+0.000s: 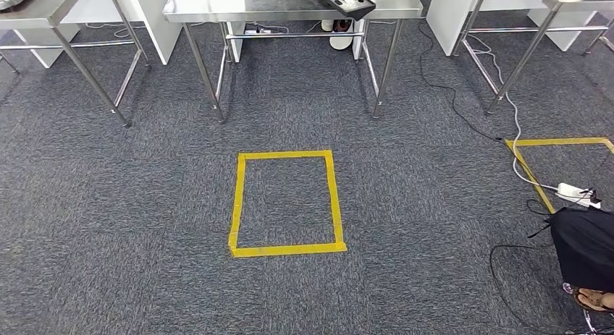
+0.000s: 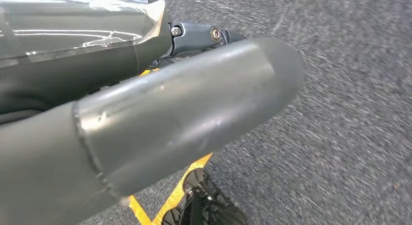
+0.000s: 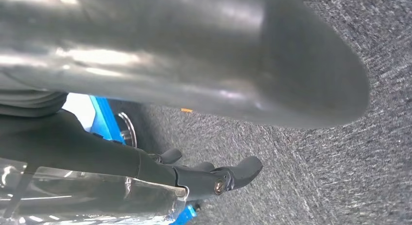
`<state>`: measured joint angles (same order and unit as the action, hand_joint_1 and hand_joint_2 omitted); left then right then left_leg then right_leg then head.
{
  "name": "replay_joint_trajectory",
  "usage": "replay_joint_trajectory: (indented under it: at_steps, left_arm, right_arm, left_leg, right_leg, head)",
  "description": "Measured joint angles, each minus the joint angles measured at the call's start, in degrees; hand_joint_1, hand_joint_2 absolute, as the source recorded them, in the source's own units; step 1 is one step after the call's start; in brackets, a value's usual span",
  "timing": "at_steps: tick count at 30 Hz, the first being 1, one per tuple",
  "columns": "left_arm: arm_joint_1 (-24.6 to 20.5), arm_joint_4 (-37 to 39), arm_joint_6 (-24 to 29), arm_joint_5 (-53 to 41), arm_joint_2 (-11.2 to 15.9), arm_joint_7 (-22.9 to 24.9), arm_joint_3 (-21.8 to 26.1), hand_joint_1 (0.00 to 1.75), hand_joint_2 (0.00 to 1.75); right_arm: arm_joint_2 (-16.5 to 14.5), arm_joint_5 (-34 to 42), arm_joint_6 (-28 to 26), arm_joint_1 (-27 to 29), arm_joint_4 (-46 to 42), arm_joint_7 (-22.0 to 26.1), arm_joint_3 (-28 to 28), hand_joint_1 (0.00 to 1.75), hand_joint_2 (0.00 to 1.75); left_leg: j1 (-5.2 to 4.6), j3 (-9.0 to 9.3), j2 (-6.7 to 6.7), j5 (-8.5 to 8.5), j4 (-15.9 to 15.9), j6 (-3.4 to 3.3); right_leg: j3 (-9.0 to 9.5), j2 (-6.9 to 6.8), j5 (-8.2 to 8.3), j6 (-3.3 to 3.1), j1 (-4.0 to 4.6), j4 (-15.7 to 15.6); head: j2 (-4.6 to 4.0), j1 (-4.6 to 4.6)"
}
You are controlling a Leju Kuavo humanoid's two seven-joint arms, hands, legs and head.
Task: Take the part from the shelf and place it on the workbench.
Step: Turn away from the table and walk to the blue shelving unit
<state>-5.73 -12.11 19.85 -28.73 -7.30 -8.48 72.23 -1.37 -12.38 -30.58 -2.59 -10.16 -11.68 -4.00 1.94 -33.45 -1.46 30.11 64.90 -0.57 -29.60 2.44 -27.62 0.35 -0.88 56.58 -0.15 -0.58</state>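
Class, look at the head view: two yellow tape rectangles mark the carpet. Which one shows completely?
The central tape rectangle, in front of the middle steel table; the right tape rectangle is cut off by the picture edge.

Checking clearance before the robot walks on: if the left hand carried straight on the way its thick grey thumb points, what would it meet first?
Probably only the grey carpet floor. The left hand points out over bare carpet, and nothing stands in that line as far as the blurred wrist view shows; depth is unclear.

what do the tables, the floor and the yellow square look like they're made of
Tables: likely stainless steel, brushed and shiny, with mirror-like tops and thin metal legs.
Floor: grey carpet, matte with a flecked, woven-looking texture.
Yellow square: seemingly adhesive tape, flat strips overlapping at the corners.
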Motion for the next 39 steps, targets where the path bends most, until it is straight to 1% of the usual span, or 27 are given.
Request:
replay_joint_trajectory:
  at_steps: [1,3,5,7,8,10,11,12,13,14,15,17,18,20,22,24,25,26,27,28,29,31,33,34,35,37,39]
  left_arm:
    - [0.0,0.0,0.0,0.0,0.1,-0.1,0.0,0.00,0.00]
    - [0.0,0.0,-0.1,0.0,0.2,-0.1,-0.1,0.00,0.00]
    - [0.0,0.0,-0.1,0.0,0.2,-0.2,-0.1,0.00,0.00]
    - [-0.1,0.0,-0.1,0.0,0.2,-0.2,-0.1,0.00,0.00]
    - [-0.1,0.0,-0.1,0.0,0.2,-0.3,-0.1,0.00,0.00]
    - [0.0,0.0,-0.1,0.0,0.2,-0.3,-0.2,0.00,0.00]
    - [0.0,0.0,-0.1,0.0,0.2,-0.3,-0.3,0.00,0.00]
    - [0.0,0.0,-0.1,0.0,0.2,-0.3,-0.3,0.00,0.00]
    - [0.0,0.0,-0.1,0.0,0.2,-0.3,-0.4,0.00,0.00]
    - [0.0,0.0,-0.1,0.0,0.2,-0.3,-0.4,0.00,0.00]
    - [0.0,0.0,-0.1,0.0,0.2,-0.3,-0.5,0.00,0.00]
    - [-0.1,0.0,-0.1,-0.3,0.2,-0.3,-0.6,0.00,0.00]
    - [-0.1,0.0,-0.2,-0.6,0.2,-0.3,-0.7,0.00,0.00]
    - [-0.2,0.0,-0.5,-1.1,0.2,-0.3,-0.9,0.00,0.00]
    - [-0.2,0.0,-0.7,-1.2,0.2,-0.3,-1.0,0.00,0.00]
    - [-0.1,0.0,-0.8,-1.2,0.2,-0.3,-1.0,0.00,0.00]
    - [0.0,0.0,-0.9,-1.1,0.3,-0.3,-1.0,0.00,0.00]
    - [0.1,0.0,-0.9,-1.1,0.3,-0.2,-1.0,0.00,0.00]
    - [0.1,0.0,-0.9,-1.0,0.4,-0.2,-1.0,0.00,0.00]
    - [0.1,0.0,-0.9,-0.9,0.4,-0.2,-1.0,0.00,0.00]
    - [0.2,0.0,-0.9,-0.8,0.4,-0.1,-1.0,0.00,0.00]
    - [0.1,0.0,-0.8,-0.7,0.5,-0.1,-1.0,0.00,0.00]
    - [0.1,0.0,-0.8,-0.6,0.5,0.1,-1.1,0.00,0.00]
    - [0.1,0.0,-0.7,-0.5,0.4,0.2,-1.1,0.00,0.00]
    - [0.1,0.0,-0.6,-0.3,0.4,0.2,-1.1,0.00,0.00]
    - [0.0,0.0,-0.2,0.0,0.2,0.3,-1.1,0.00,0.00]
    - [0.0,0.0,0.4,0.4,0.1,0.2,-1.0,0.00,0.00]
  right_arm:
    - [-0.1,0.0,0.0,-0.1,0.0,0.1,-0.2,0.00,0.00]
    - [-0.2,0.0,0.0,-0.3,0.0,0.1,-0.4,0.00,0.00]
    - [-0.2,0.1,0.0,-0.3,0.0,0.1,-0.6,0.00,0.00]
    - [-0.3,0.2,0.0,-0.2,0.0,0.1,-0.8,0.00,0.00]
    - [-0.3,0.3,0.0,-0.2,0.0,0.1,-0.8,0.00,0.00]
    - [-0.3,0.4,0.1,-0.3,0.0,0.1,-1.0,0.00,0.00]
    - [-0.3,0.4,0.2,-0.3,0.0,0.1,-1.1,0.00,0.00]
    - [-0.3,0.5,0.2,-0.2,0.0,0.1,-1.2,0.00,0.00]
    - [-0.3,0.5,0.3,-0.1,0.0,0.1,-1.3,0.00,0.00]
    - [-0.3,0.6,0.4,0.0,0.0,0.1,-1.4,0.00,0.00]
    - [-0.3,0.6,0.4,-0.1,0.0,0.1,-1.5,0.00,0.00]
    - [-0.3,0.8,0.8,-0.2,0.0,0.1,-1.8,0.00,0.00]
    - [-0.3,0.9,1.0,-0.3,0.0,0.2,-1.9,0.00,0.00]
    - [-0.2,1.0,1.6,-0.2,0.0,0.4,-2.0,0.00,0.00]
    - [-0.3,1.1,1.9,-0.1,0.0,0.8,-2.2,0.00,0.00]
    - [-0.3,1.3,2.1,-0.1,0.0,1.1,-2.2,0.00,0.00]
    - [-0.3,1.4,2.2,-0.1,0.0,1.2,-2.3,0.00,0.00]
    - [-0.3,1.5,2.3,0.0,0.0,1.2,-2.3,0.00,0.00]
    - [-0.3,1.6,2.3,0.0,0.0,1.2,-2.4,0.00,0.00]
    - [-0.4,1.7,2.4,0.1,0.0,1.2,-2.6,0.00,0.00]
    - [-0.4,1.7,2.4,0.1,0.0,1.3,-2.7,0.00,0.00]
    - [-0.6,1.7,2.4,-0.1,0.0,1.3,-2.8,0.00,0.00]
    - [-0.6,1.7,2.4,-0.3,0.0,1.4,-3.0,0.00,0.00]
    - [-0.6,1.7,2.4,-0.3,0.0,1.5,-3.1,0.00,0.00]
    - [-0.6,1.6,2.3,-0.2,0.0,1.6,-3.1,0.00,0.00]
    - [-0.8,1.1,2.2,0.0,0.0,1.7,-3.1,0.00,0.00]
    - [-1.0,0.1,1.7,-0.2,0.0,1.5,-3.0,0.00,0.00]
  left_leg:
    - [-0.03,1.82,-1.15,-1.16,-3.6,-0.32]
    - [-0.33,3.33,-2.59,-1.73,-6.9,-0.65]
    - [-0.57,3.24,-1.59,-2.04,-7.4,-0.95]
    - [-0.54,3.20,-0.37,-2.66,-8.1,-1.62]
    - [-0.51,3.12,0.36,-2.93,-8.4,-1.90]
    - [-0.84,2.75,1.83,-3.13,-8.4,-2.19]
    - [-0.99,2.60,2.55,-3.17,-8.4,-2.23]
    - [-1.09,2.51,3.19,-3.21,-8.4,-2.26]
    - [-1.14,2.49,3.74,-3.25,-8.4,-2.26]
    - [-1.17,2.54,4.27,-3.27,-8.4,-2.23]
    - [-1.22,2.64,4.77,-3.30,-8.3,-2.16]
    - [-1.52,2.85,5.69,-3.23,-8.3,-1.76]
    - [-1.65,2.93,6.07,-3.19,-8.2,-1.50]
    - [-1.69,3.03,6.62,-3.17,-8.3,-0.88]
    - [-1.46,2.47,5.17,-1.87,-6.8,-0.19]
    - [-1.24,0.13,2.67,2.00,-1.2,0.28]
    - [-1.19,-1.55,1.98,4.16,2.8,0.38]
    - [-1.18,-2.99,1.70,5.53,6.3,0.48]
    - [-1.13,-3.68,1.61,5.72,8.0,0.54]
    - [-1.02,-3.50,1.55,4.84,7.7,0.58]
    - [-0.85,-2.35,1.42,3.06,5.4,0.61]
    - [-0.41,1.12,-0.04,-0.51,-1.9,0.72]
    - [-0.30,2.85,-1.58,-1.60,-6.0,0.65]
    - [-0.49,2.91,-1.83,-1.42,-6.4,0.44]
    - [-0.66,2.75,-1.32,-1.60,-6.4,-0.01]
    - [-0.82,2.62,-0.18,-2.13,-6.9,-1.12]
    - [-0.84,2.38,1.05,-2.56,-7.2,-1.94]
  right_leg:
    - [-0.09,0.45,0.06,0.14,0.17,0.1]
    - [-0.68,1.33,0.40,0.74,0.17,0.2]
    - [-1.36,2.15,0.76,1.57,-0.02,0.2]
    - [-2.69,1.18,-0.30,1.85,0.01,2.1]
    - [-4.04,0.19,-1.73,1.74,0.07,4.7]
    - [-7.69,-1.34,-5.17,1.52,0.00,12.3]
    - [-8.94,-1.61,-6.25,1.65,-0.03,15.3]
    - [-9.17,-1.75,-6.47,1.95,-0.07,16.4]
    - [-8.13,-1.87,-5.77,2.37,-0.06,15.1]
    - [-6.01,-2.23,-4.46,2.78,-0.05,11.8]
    - [-3.28,-3.24,-3.04,3.02,-0.03,7.2]
    - [0.40,-4.97,-1.10,2.70,0.32,0.4]
    - [0.93,-5.38,-0.80,2.29,0.51,-1.0]
    - [0.63,-4.53,-0.50,1.44,0.52,-1.2]
    - [0.74,-3.74,0.02,0.62,0.00,-1.4]
    - [0.71,-2.95,0.45,-0.02,-0.36,-1.4]
    - [0.57,-2.52,0.56,-0.18,-0.34,-1.4]
    - [0.49,-2.03,0.60,-0.22,-0.30,-1.3]
    - [0.46,-1.50,0.62,-0.25,-0.28,-1.2]
    - [0.45,-0.90,0.61,-0.23,-0.30,-1.1]
    - [0.46,-0.28,0.60,-0.22,-0.34,-0.9]
    - [0.23,0.98,0.40,0.14,-0.26,-0.3]
    - [-0.47,2.09,0.31,0.97,-0.02,0.3]
    - [-0.92,2.58,0.42,1.45,0.05,0.4]
    - [-1.33,3.06,0.62,1.92,-0.01,0.3]
    - [-2.32,2.42,0.13,2.42,-0.19,1.3]
    - [-4.72,0.10,-2.45,2.24,-0.26,5.9]
  head:
    - [0.00,0.04]
    - [0.00,0.05]
    - [0.00,0.01]
    - [0.00,0.18]
    - [0.00,0.34]
    - [0.00,0.60]
    - [0.00,0.59]
    - [0.00,0.59]
    - [0.00,0.60]
    - [0.00,0.60]
    - [0.00,0.63]
    - [0.00,0.56]
    - [0.00,0.51]
    - [0.00,0.46]
    - [0.00,0.38]
    - [0.00,0.28]
    - [0.00,0.28]
    - [0.00,0.29]
    - [0.00,0.29]
    - [0.00,0.29]
    - [0.00,0.29]
    - [0.00,0.27]
    - [0.00,0.28]
    - [0.00,0.29]
    - [0.00,0.30]
    - [0.00,0.41]
    - [0.00,0.73]
